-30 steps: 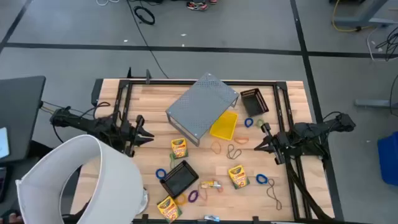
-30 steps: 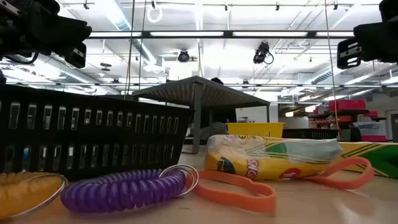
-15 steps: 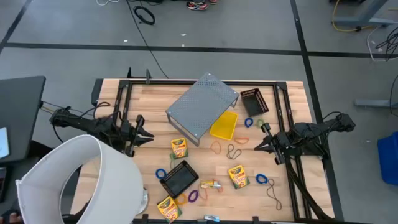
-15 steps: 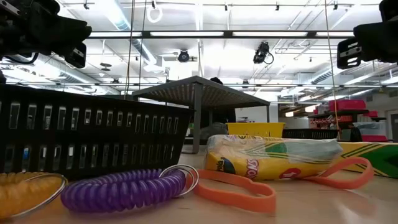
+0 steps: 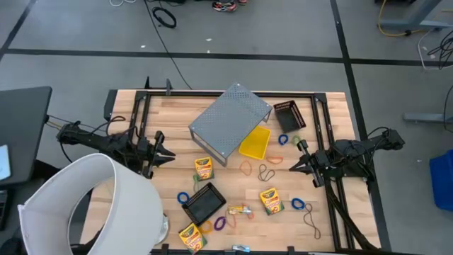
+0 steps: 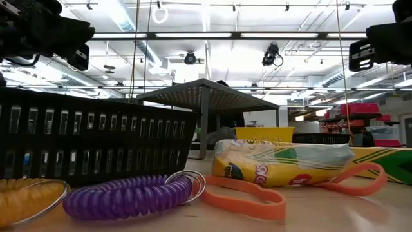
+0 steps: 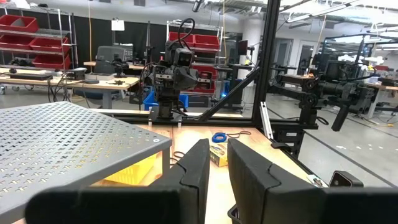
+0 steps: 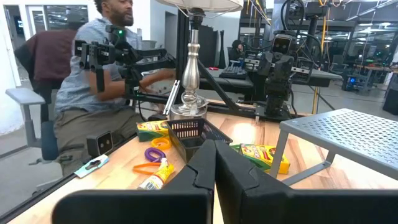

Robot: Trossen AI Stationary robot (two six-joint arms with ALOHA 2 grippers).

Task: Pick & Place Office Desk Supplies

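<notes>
Three yellow-and-green crayon boxes (image 5: 204, 168) (image 5: 270, 200) (image 5: 189, 236) lie flat on the wooden table. Around them lie thin elastic loops: blue (image 5: 298, 204), orange (image 5: 245, 168), tan (image 5: 267, 172) and a purple coil (image 6: 129, 196). The small multicoloured packet (image 5: 239, 210) lies near the front. My left gripper (image 5: 170, 157) (image 7: 217, 146) hovers at the table's left side, pointing right, its fingers a narrow gap apart with nothing between them. My right gripper (image 5: 291, 167) (image 8: 216, 146) hovers at the right side, pointing left, shut and empty.
A grey perforated shelf (image 5: 231, 122) stands at the middle far side, with a yellow tray (image 5: 255, 142) partly under it. Black baskets sit at the far right (image 5: 289, 115) and near the front (image 5: 204, 202). A big white lampshade (image 5: 92, 205) covers the front left. A person (image 8: 93, 74) sits beyond the table.
</notes>
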